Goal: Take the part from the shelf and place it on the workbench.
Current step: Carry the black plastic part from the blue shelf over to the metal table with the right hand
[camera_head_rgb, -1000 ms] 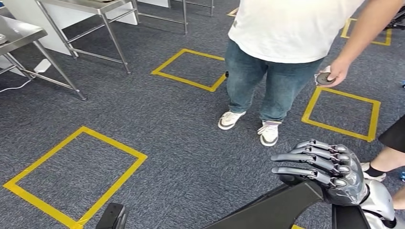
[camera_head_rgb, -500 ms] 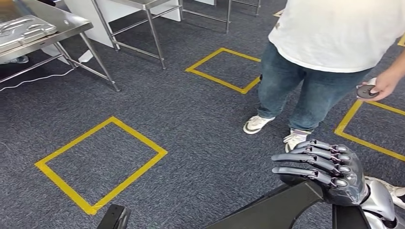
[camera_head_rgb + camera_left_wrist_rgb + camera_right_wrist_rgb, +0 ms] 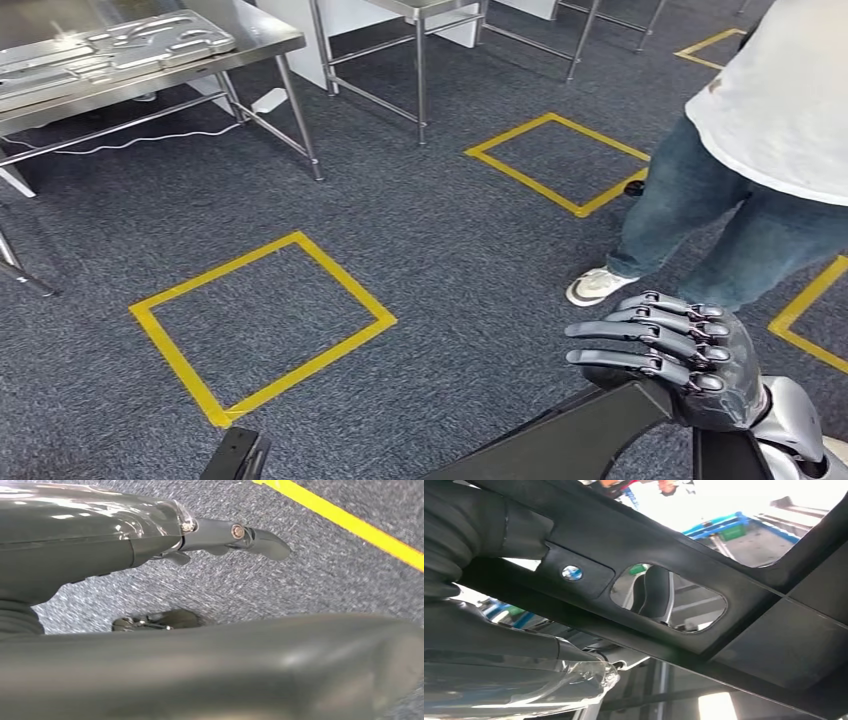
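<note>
At lower right, right hand (image 3: 690, 365) grips the black part (image 3: 570, 435), fingers wrapped over its top edge. Left hand (image 3: 200, 540) hangs by the floor, grip state unclear. Counter (image 3: 150, 50) far left, well apart. Risk: the long part swings into the person (image 3: 760, 170) nearby, or slips from the grip.

The right hand (image 3: 690, 365) sits at the lower right, its fingers (image 3: 625, 330) wrapped over the upper end of a long black part (image 3: 560, 440) that slants down toward the lower middle. The floor (image 3: 430, 240) is dark grey carpet marked with yellow tape squares (image 3: 262, 325). A steel tabletop (image 3: 250, 45) at the upper left carries a flat metal panel (image 3: 110, 55) near its right edge. A person in jeans and a white shirt (image 3: 770, 150) stands at the right.
</note>
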Motion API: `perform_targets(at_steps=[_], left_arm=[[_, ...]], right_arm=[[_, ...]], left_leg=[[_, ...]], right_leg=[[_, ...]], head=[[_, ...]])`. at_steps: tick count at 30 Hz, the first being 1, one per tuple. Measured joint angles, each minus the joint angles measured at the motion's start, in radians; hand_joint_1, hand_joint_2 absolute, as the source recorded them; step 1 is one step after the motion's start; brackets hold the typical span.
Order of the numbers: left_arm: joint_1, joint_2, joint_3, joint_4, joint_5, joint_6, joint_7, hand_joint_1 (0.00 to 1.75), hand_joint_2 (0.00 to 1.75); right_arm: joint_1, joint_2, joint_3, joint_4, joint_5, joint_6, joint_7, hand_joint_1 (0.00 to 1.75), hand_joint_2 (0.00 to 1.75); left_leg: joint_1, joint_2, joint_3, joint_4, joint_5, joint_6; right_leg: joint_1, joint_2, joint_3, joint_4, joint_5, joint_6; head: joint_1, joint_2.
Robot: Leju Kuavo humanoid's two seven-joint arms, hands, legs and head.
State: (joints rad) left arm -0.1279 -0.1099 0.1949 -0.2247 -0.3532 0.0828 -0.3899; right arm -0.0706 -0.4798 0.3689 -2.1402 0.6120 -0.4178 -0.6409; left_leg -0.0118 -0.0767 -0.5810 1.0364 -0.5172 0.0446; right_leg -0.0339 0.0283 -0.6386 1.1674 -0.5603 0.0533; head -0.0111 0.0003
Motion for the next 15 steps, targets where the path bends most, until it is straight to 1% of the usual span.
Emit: perform_targets(at_steps=[1,2,3,4,5,6,7,8,9,10,11,12,13,14,15], left_arm=[[0.000,0.000,0.000,0.000,0.000,0.000,0.001,0.00,0.00],[0.000,0.001,0.000,0.000,0.000,0.000,0.002,0.00,0.00],[0.000,0.001,0.000,0.000,-0.001,0.000,0.003,0.00,0.00],[0.002,0.002,0.000,0.000,-0.002,0.000,0.004,0.00,0.00],[0.004,0.005,0.000,0.000,-0.002,0.000,0.005,0.00,0.00],[0.006,0.006,0.000,0.000,-0.003,0.000,0.005,0.00,0.00],[0.006,0.008,0.000,0.000,-0.006,0.000,0.006,0.00,0.00],[0.005,0.010,0.000,0.000,-0.008,0.000,0.006,0.00,0.00],[0.003,0.010,0.000,0.000,-0.011,0.000,0.006,0.00,0.00],[0.002,0.011,0.000,0.000,-0.014,0.000,0.006,0.00,0.00],[0.003,0.011,0.000,0.000,-0.015,0.000,0.006,0.00,0.00],[0.005,0.012,0.000,0.000,-0.015,-0.001,0.006,0.00,0.00],[0.007,0.014,0.000,0.000,-0.015,-0.001,0.006,0.00,0.00],[0.008,0.015,0.000,0.000,-0.015,-0.002,0.006,0.00,0.00],[0.009,0.017,0.000,0.000,-0.016,-0.002,0.006,0.00,0.00]], right_arm=[[0.000,0.000,0.000,0.000,0.001,0.000,0.000,1.75,1.75],[0.000,0.000,0.000,0.000,0.001,-0.001,0.000,1.75,1.75],[0.000,0.001,0.001,0.000,0.002,-0.001,0.000,1.75,1.75],[-0.002,0.002,0.001,0.000,0.003,-0.002,0.001,1.75,1.75],[-0.004,0.004,0.002,0.000,0.004,-0.002,0.001,1.75,1.75],[-0.006,0.005,0.002,0.000,0.004,-0.004,0.001,1.75,1.75],[-0.007,0.007,0.002,0.000,0.005,-0.005,0.001,1.75,1.75],[-0.007,0.008,0.002,0.000,0.005,-0.006,0.001,1.75,1.75],[-0.006,0.009,0.003,0.000,0.005,-0.008,0.001,1.75,1.75],[-0.005,0.010,0.003,0.000,0.006,-0.009,0.001,1.75,1.75],[-0.004,0.012,0.004,0.000,0.006,-0.010,0.001,1.75,1.75],[-0.002,0.013,0.004,0.000,0.006,-0.011,0.001,1.75,1.75],[-0.001,0.015,0.005,0.000,0.006,-0.014,0.001,1.75,1.75],[0.000,0.016,0.005,0.000,0.006,-0.016,0.001,1.75,1.75],[0.001,0.016,0.006,0.000,0.007,-0.019,0.001,1.75,1.75]], left_leg=[[0.001,-0.013,0.000,0.005,-0.004,-0.005],[0.002,-0.024,-0.003,0.009,-0.007,-0.010],[0.003,-0.035,-0.007,0.011,-0.008,-0.015],[0.004,-0.046,-0.010,0.012,-0.008,-0.019],[0.006,-0.051,-0.012,0.012,-0.008,-0.023],[0.006,-0.038,-0.015,0.017,-0.013,-0.027],[0.005,-0.015,-0.024,0.037,-0.026,-0.033],[0.004,0.014,-0.044,0.077,-0.047,-0.039],[0.005,0.042,-0.075,0.135,-0.074,-0.045],[0.008,0.055,-0.112,0.202,-0.099,-0.050],[0.011,0.061,-0.144,0.258,-0.114,-0.053],[0.014,0.065,-0.162,0.283,-0.110,-0.055],[0.015,0.068,-0.159,0.269,-0.088,-0.055],[0.015,0.075,-0.137,0.217,-0.050,-0.052],[0.012,0.093,-0.106,0.149,-0.013,-0.047]], right_leg=[[-0.002,0.024,0.022,-0.057,0.025,0.000],[-0.004,0.044,0.036,-0.094,0.036,-0.001],[-0.003,0.055,0.041,-0.105,0.033,-0.005],[-0.002,0.050,0.043,-0.110,0.031,-0.009],[-0.001,0.038,0.045,-0.110,0.030,-0.014],[-0.002,0.025,0.049,-0.112,0.029,-0.020],[-0.003,0.011,0.053,-0.114,0.027,-0.026],[-0.005,-0.005,0.057,-0.116,0.025,-0.032],[-0.004,-0.020,0.060,-0.116,0.021,-0.036],[-0.004,-0.035,0.063,-0.116,0.018,-0.038],[-0.004,-0.050,0.066,-0.116,0.014,-0.038],[-0.004,-0.064,0.070,-0.116,0.010,-0.038],[-0.004,-0.077,0.076,-0.116,0.006,-0.036],[-0.004,-0.090,0.084,-0.116,0.000,-0.034],[-0.003,-0.101,0.092,-0.117,-0.006,-0.032]], head=[[-0.001,0.000],[-0.001,0.000],[-0.001,0.000],[-0.001,0.000],[-0.001,0.000],[-0.001,0.000],[-0.002,0.000],[-0.002,0.000],[-0.002,0.000],[-0.002,0.000],[-0.002,0.000],[-0.002,0.000],[-0.002,0.000],[-0.002,0.000],[-0.002,0.000]])
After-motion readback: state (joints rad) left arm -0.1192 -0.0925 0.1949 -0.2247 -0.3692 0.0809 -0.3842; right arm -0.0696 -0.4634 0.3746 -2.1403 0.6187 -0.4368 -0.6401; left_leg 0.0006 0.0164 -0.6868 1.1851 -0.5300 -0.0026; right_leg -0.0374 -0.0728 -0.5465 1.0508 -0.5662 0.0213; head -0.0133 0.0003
